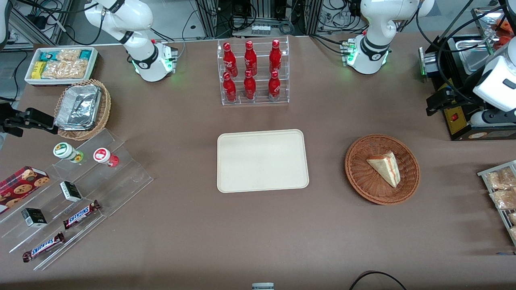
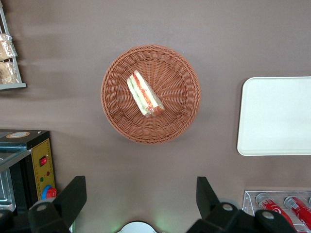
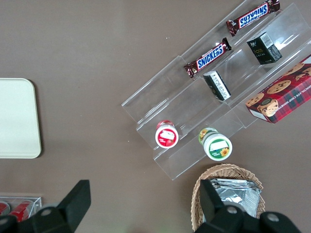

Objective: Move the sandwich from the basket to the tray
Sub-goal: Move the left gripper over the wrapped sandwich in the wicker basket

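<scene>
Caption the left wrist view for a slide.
Open gripper high above the table, sandwich lying in the basket, bare tray beside it.

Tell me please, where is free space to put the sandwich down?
The tray is bare, and brown table lies open between it and the basket holding the sandwich. The stepped snack stand is crowded. The open tool hovers high above the table.

1. The basket point(image 1: 365, 183) was reddish-brown woven wicker.
2. The sandwich point(image 1: 385, 168) showed pale bread with red, orange and green layers.
3. The tray point(image 1: 262, 160) was plain cream-beige.
4. The table point(image 1: 242, 233) was matte brown.
5. The gripper point(image 2: 141, 206) had black fingers point(image 2: 73, 199).
</scene>
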